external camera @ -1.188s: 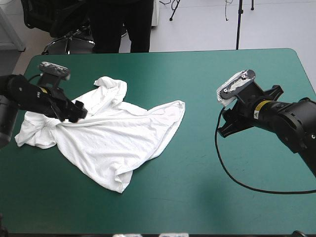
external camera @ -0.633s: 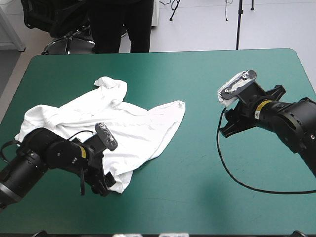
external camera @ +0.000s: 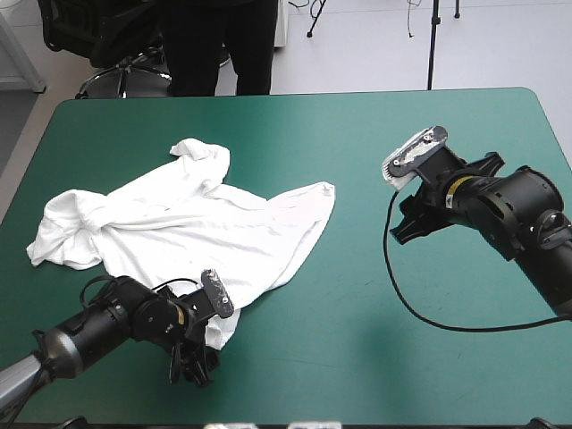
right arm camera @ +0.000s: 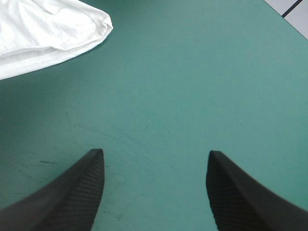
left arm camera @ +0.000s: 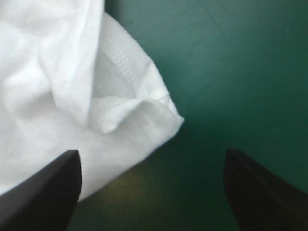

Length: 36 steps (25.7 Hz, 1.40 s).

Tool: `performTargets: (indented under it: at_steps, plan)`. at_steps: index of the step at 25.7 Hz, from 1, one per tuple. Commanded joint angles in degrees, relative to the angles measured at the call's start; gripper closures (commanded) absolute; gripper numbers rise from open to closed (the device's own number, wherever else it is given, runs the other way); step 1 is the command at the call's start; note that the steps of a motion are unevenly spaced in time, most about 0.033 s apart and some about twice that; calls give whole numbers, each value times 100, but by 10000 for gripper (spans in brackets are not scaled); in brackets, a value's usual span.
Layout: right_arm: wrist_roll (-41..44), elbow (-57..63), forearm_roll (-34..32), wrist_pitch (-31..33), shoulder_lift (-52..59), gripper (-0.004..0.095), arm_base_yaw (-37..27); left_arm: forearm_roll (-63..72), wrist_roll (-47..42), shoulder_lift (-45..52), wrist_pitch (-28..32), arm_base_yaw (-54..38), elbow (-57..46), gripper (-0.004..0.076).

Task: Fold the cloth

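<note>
Straddling T-shirt (left arm camera: 57,72) corner, spread left claw (left arm camera: 151,159).

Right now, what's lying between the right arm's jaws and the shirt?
Nothing: only bare teal-green cover separates the right jaws from the shirt. The right wrist view shows it best; the high view agrees.

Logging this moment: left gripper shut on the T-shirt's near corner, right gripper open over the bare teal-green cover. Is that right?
Not quite. The left gripper is open, not shut on the T-shirt: the left wrist view shows its black fingers standing apart, the hemmed corner lying ahead of them, ungripped. The right gripper is indeed open over the bare teal-green cover.
</note>
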State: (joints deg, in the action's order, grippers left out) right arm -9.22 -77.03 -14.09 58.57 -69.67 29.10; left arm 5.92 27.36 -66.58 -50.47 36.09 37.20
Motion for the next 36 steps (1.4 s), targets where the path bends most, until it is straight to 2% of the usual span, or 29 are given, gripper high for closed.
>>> performTargets:
  at_steps: [1, 2, 4, 5, 6, 7, 9, 11, 16, 19, 23, 26, 30, 36]
  plan:
    - [10, -162, -70, -348, -31, 331, 11, 56, 10, -368, 422, 51, 125, 174]
    - [10, -162, -70, -379, -70, 331, 11, 105, 10, -462, 500, 51, 125, 197]
    - [10, -162, -48, -529, -236, 331, 11, 274, -1, -653, 560, 51, 125, 297]
    - [-4, -169, -48, -630, -406, 331, 11, 289, -29, -739, 538, 51, 125, 411]
    - [-15, -169, -59, -668, -517, 331, 11, 289, -30, -752, 538, 51, 125, 445]
    - [-62, -216, -49, -716, -775, 331, 11, 314, -30, -780, 501, 51, 125, 550]
    - [-62, -331, -36, -791, -1040, 331, 11, 314, -30, -780, 459, 51, 125, 668]
    - [-62, -545, -36, -885, -1323, 331, 11, 387, -30, -803, 449, 51, 125, 732]
    - [-62, -1366, 0, -975, -2240, 331, 11, 553, -41, -815, 404, 51, 125, 733]
    - [-123, -2279, 510, -1068, -3278, 331, 11, 553, -73, -815, 208, 51, 125, 733]
    - [-179, -2811, 708, -1126, -3999, 331, 11, 553, -181, -815, 136, 51, 125, 733]
    - [-179, -2948, 812, -1197, -4378, 331, -53, 553, -206, -815, 68, 51, 125, 733]
    - [-432, -2948, 1359, -1358, -4686, 331, -217, 527, -206, -815, -14, 51, 125, 733]
    - [-480, -2956, 1508, -1445, -4907, 331, -389, 527, -177, -815, -14, 51, 125, 733]
